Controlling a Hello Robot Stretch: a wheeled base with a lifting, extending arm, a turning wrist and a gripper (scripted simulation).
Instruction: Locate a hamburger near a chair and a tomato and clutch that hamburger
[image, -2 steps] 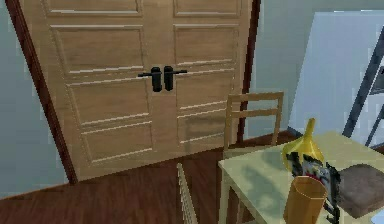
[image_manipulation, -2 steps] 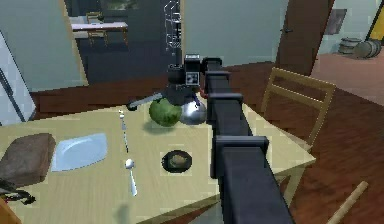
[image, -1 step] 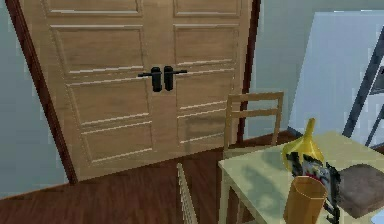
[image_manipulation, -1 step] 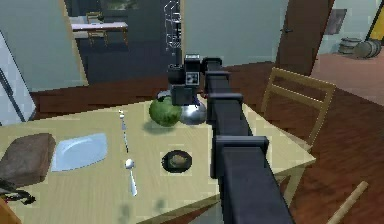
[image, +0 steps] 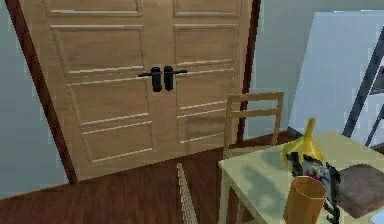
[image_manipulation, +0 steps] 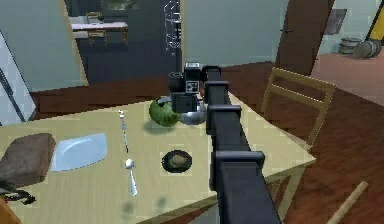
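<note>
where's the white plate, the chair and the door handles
white plate (image_manipulation: 79, 152), arm side view, middle of its face
chair (image_manipulation: 300, 87), arm side view, top rail of the backrest
door handles (image: 155, 78), forward view, dark plate of the handle on the left-hand door

Table (image_manipulation: 272, 138): plate (image_manipulation: 78, 152), spoon (image_manipulation: 128, 166), perhaps hamburger (image_manipulation: 178, 159)

Chunky black square-bar arm (image_manipulation: 236, 160), stepped in nested boxy segments, greyish sheen on top faces, ending in a dark blocky gripper (image_manipulation: 181, 96).
</note>
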